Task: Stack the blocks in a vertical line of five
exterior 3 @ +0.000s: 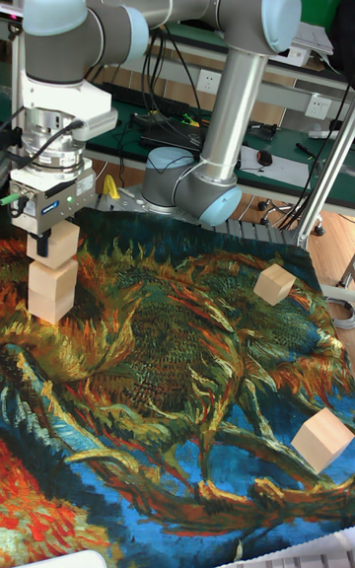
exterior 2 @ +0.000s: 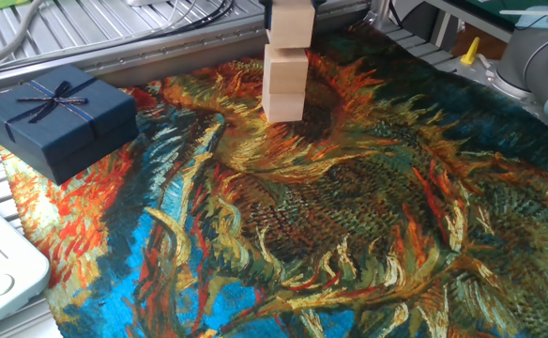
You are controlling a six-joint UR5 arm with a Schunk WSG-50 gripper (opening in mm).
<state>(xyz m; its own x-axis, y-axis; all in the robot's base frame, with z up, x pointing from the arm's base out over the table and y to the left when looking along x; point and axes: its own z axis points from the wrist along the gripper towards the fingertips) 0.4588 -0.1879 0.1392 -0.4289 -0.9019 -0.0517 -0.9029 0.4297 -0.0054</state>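
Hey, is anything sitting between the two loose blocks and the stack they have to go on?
Nothing visible does. The two loose blocks lie on the painted cloth, and only bare cloth runs from them to the stack. The gripper is on the stack's top block.
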